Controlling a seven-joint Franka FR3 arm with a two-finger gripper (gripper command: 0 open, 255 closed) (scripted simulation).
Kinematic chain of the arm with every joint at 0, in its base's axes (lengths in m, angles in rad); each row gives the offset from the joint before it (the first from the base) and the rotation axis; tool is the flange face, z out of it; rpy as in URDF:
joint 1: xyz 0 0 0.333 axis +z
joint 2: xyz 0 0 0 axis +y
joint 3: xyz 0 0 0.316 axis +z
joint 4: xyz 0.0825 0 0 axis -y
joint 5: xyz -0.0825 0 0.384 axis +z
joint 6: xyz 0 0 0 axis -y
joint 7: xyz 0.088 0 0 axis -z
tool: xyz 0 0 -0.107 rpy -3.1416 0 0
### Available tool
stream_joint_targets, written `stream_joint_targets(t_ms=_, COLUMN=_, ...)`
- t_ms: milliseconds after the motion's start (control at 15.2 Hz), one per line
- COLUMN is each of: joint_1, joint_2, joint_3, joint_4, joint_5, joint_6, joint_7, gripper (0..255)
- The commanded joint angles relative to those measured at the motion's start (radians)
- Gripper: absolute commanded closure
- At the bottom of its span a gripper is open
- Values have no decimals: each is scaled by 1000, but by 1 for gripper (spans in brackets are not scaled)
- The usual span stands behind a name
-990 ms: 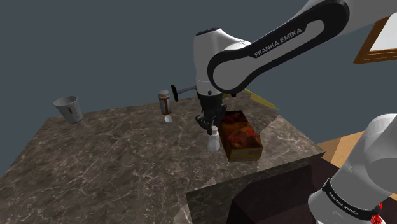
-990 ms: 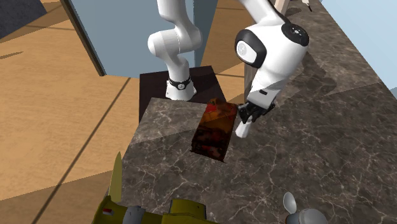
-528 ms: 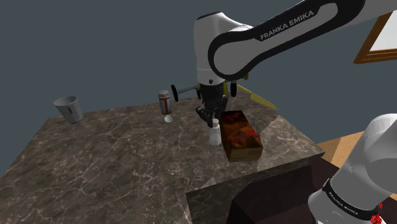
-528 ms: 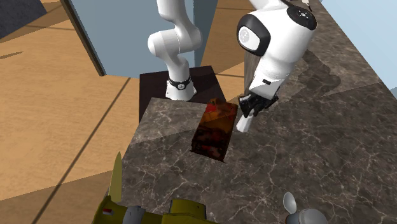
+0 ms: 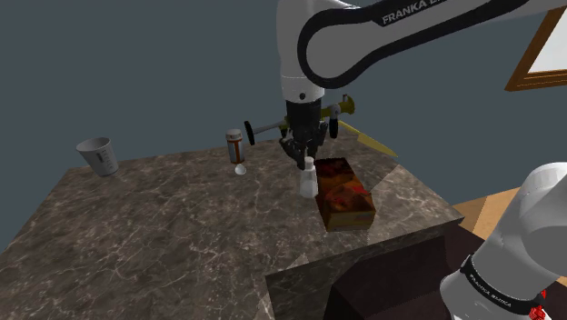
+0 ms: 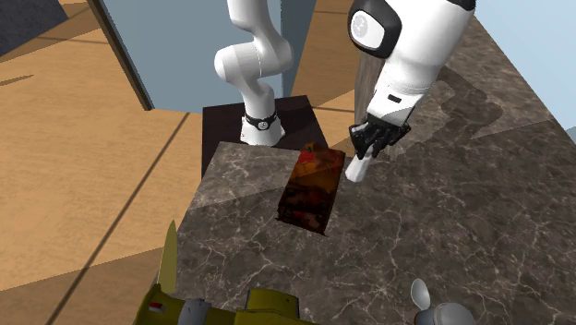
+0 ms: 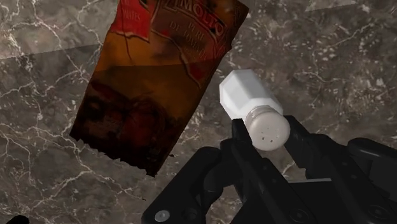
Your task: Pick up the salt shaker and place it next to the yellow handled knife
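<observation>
Pincer (image 7: 268, 131) clasped salt shaker (image 7: 250, 103) by its cap | shaker hung tilted just below it, box (image 7: 153, 83) beside | I feared the cap-only grip might slip before reaching the yellow-handled knife (image 5: 373, 142)

White capitals on the dark panel of the white robot arm (image 5: 409, 20) read "FRANKA E"; the rest is cut off by the shoulder view's upper edge. The black band (image 5: 495, 287) round the arm's foot, at that view's lower right, carries small white lettering too fine to read. The dark brown and red box (image 7: 153, 89) lies on the dark marble-patterned table (image 7: 331, 57). In the wrist view it bears large pale letters, roughly "MOLL", partly cut off and uncertain.
</observation>
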Motion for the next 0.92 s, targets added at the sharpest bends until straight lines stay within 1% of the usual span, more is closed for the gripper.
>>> stream_joint_targets(t_ms=0, joint_1=-1, joint_2=-4, joint_3=-2, joint_4=25, joint_5=0, joint_6=-30, joint_7=-2, gripper=255)
stream_joint_targets(t_ms=858, joint_1=-4, joint_2=-27, joint_3=-10, joint_4=178, joint_5=3, joint_6=-204, joint_7=-10, gripper=255)
